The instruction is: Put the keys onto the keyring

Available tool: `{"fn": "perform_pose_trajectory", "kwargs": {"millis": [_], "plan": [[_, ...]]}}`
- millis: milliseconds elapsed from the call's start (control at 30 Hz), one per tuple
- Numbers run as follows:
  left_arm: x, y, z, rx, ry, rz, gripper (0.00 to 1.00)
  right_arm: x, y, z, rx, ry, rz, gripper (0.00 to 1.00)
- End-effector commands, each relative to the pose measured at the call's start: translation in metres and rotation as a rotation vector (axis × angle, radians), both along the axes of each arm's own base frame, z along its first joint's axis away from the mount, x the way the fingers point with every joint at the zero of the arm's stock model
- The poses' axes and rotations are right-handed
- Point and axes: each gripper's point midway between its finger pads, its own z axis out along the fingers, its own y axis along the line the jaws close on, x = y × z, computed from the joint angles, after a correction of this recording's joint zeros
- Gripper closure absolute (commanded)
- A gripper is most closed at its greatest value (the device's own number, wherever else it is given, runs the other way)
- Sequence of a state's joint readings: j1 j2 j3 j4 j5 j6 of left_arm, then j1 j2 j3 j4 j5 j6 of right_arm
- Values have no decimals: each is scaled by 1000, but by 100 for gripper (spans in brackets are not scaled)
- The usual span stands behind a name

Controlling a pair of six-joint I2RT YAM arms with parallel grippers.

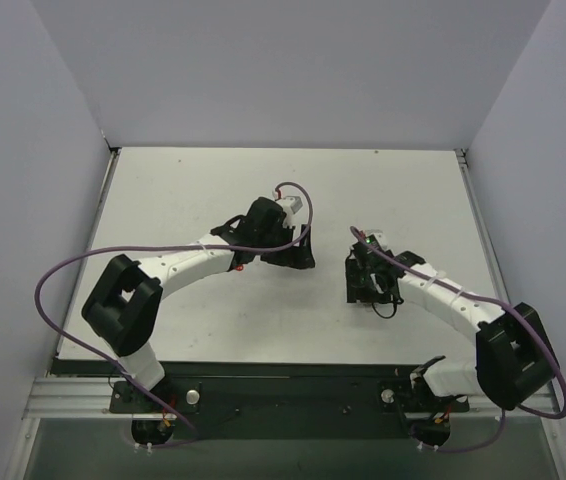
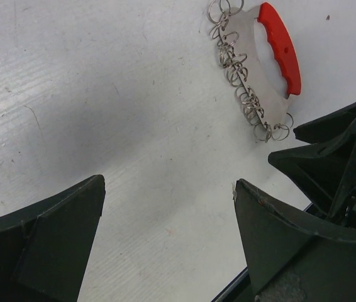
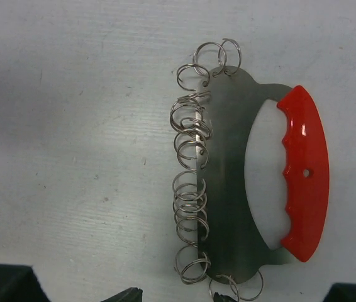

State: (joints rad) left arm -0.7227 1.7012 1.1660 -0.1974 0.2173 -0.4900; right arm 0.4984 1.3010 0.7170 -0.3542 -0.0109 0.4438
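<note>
A row of thin silver wire loops is strung along the edge of a flat steel plate point(image 3: 228, 189). On the plate's other side runs the red handle point(image 3: 305, 176), a curved grip. My right gripper point(image 3: 177, 296) hovers at the plate's near end. Its jaws are partly drawn in but still apart, and one tip touches a loop. My left gripper point(image 2: 169, 182) is wide open over bare table. From there the loops point(image 2: 238, 63) and the handle point(image 2: 282, 47) lie ahead to the right, with the right gripper point(image 2: 283, 146) beside them. The top view hides the loops and handle.
The white table point(image 1: 213, 200) is walled by grey panels on three sides. Both arms reach toward its middle, the left gripper point(image 1: 291, 252) and the right gripper point(image 1: 363, 285) a short way apart. A purple cable point(image 1: 63, 270) loops off the left arm.
</note>
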Motion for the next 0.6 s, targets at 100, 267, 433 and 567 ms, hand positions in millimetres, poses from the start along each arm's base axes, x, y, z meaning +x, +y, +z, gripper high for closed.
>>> {"fn": "perform_pose_trajectory", "kwargs": {"millis": [100,267,433,567], "plan": [[6,-4,10,-15,-6,8,7,5,-19,0,-273,2,-47,58],[4,5,0,28,5,34,8,7,-20,-7,-320,24,-44,63],[2,9,-8,38,22,46,9,5,-18,-11,-322,36,-28,67],[0,11,-16,53,38,54,10,3,-12,-14,-284,41,-24,70]]}}
